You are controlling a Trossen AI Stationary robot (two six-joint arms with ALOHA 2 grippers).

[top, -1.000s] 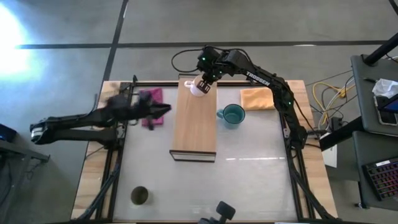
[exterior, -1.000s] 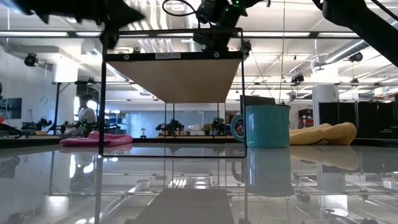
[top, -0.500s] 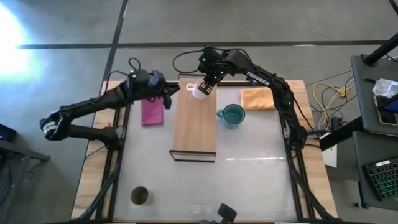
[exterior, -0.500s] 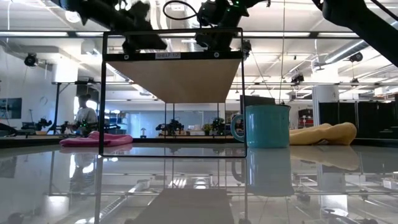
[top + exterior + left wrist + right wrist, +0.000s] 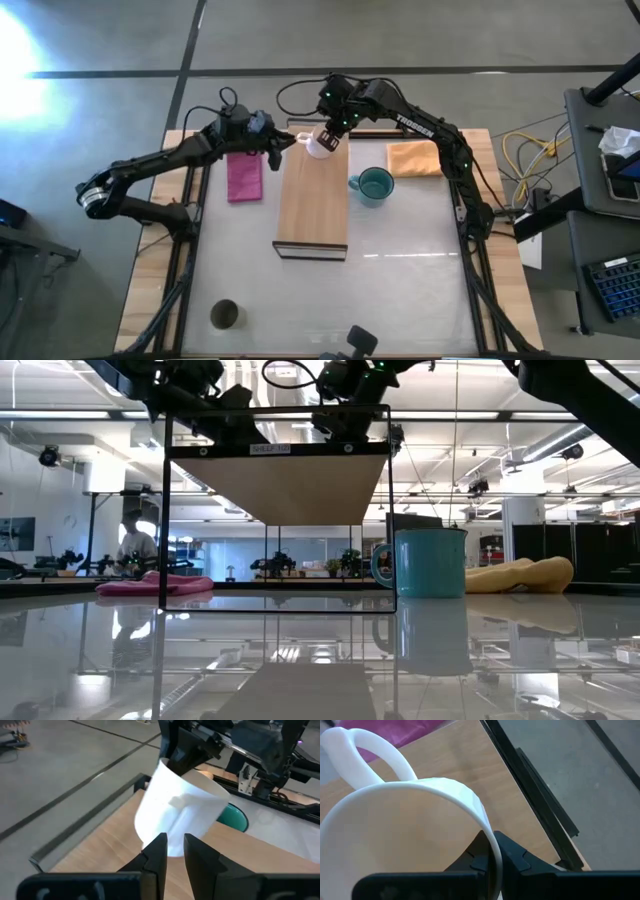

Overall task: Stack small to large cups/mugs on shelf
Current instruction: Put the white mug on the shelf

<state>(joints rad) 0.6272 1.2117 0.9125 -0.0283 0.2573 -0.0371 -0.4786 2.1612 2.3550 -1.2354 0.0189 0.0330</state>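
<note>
The right gripper is pinched onto the rim of the white mug, one finger inside the wall and one outside, as its own wrist camera shows plainly, and it holds the mug tilted over the far end of the shelf, up at about twelve o'clock on the table. The mug's handle points away toward nine o'clock, at the left gripper, which sits just beside it at the shelf's far left corner with its two fingers drawn close together, only a narrow slit between them and nothing in it, the tips almost on the mug's side. Off the shelf's right edge, toward two o'clock, the teal mug stands upright on the table with the orange cloth just beyond it. The pink cloth lies at ten o'clock under the left arm. The dark cup stands alone, well apart, down at seven o'clock.
</note>
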